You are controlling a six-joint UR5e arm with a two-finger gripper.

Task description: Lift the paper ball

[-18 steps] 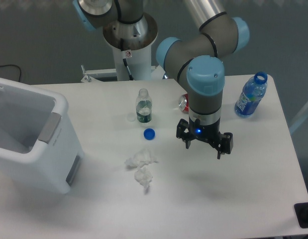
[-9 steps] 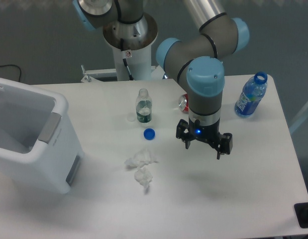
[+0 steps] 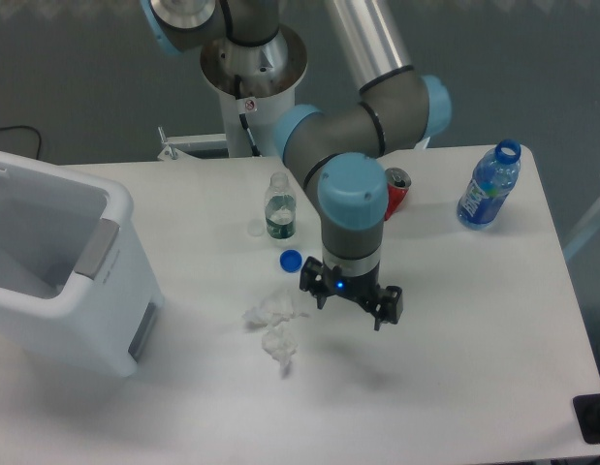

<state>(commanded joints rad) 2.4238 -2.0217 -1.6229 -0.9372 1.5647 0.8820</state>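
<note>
Camera view: the arm is swinging left toward the paper wads, closing part of the gap it had half a second ago.

Its gripper (image 3: pixel 350 303) is now hovering at frame centre with jaws spread and nothing between them, just right of the paper ball (image 3: pixel 275 307), which is lying on the white worktop (image 3: pixel 474 329) below the blue bottle cap (image 3: pixel 291 260). A second, near-identical wad (image 3: pixel 280 345) is touching it on the lower side. The shift is also uncovering a red can (image 3: pixel 396 190) behind the arm. Judging by this, the approach is under way but the grasp is not yet begun; the gripper is still needing to come further left and lower before closing on one wad alone.
</note>
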